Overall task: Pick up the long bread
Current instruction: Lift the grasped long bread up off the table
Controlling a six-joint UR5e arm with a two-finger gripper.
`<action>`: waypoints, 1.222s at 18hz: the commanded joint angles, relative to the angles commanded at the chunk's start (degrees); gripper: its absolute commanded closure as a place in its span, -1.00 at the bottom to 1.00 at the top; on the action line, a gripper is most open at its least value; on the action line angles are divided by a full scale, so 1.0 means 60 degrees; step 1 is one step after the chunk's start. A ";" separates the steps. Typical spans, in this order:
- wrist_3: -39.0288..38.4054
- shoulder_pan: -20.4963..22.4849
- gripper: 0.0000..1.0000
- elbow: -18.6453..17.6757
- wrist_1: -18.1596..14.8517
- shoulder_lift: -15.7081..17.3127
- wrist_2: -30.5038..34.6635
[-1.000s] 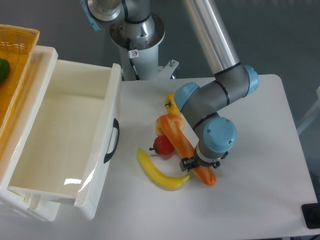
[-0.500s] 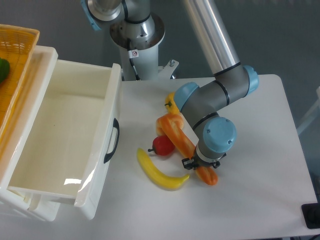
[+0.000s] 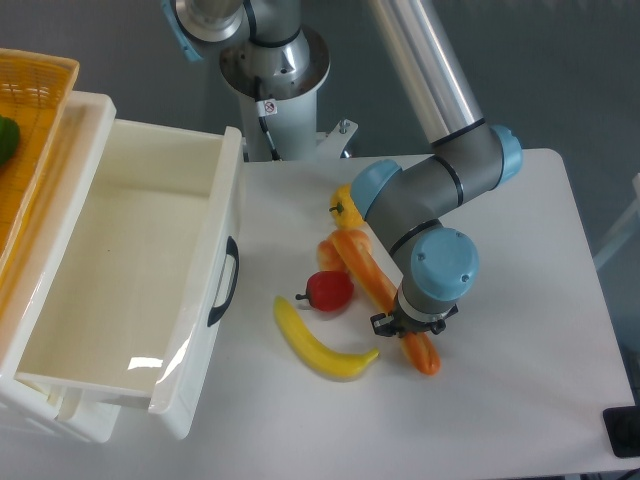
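Gripper (image 3: 408, 328): down over the long bread (image 3: 372, 280), jaws hidden (cannot tell if clamped).
Bread: mid-worktop, lying diagonally, its lower end toward the front edge.
Advice: confirm a firm grip, then lift straight up, clear of the banana (image 3: 318, 343).

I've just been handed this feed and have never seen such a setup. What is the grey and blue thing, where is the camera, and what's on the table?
It is a single robot arm, grey with blue caps, seen by one fixed camera looking down from above. Its gripper is down over the long bread, near its lower end; the wrist hides the jaws, so a grip cannot be confirmed. On the white table also lie a yellow banana and a red fruit. An open white drawer stands at the left.
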 joint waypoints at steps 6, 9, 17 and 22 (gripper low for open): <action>0.0716 0.0191 1.00 0.0440 -0.0073 0.0132 -0.0029; 0.1346 0.0352 1.00 0.0455 -0.0248 0.0293 -0.0161; 0.4832 0.0689 1.00 0.0821 -0.1582 0.0704 -0.0278; 0.6270 0.0865 1.00 0.0865 -0.2034 0.1316 -0.0584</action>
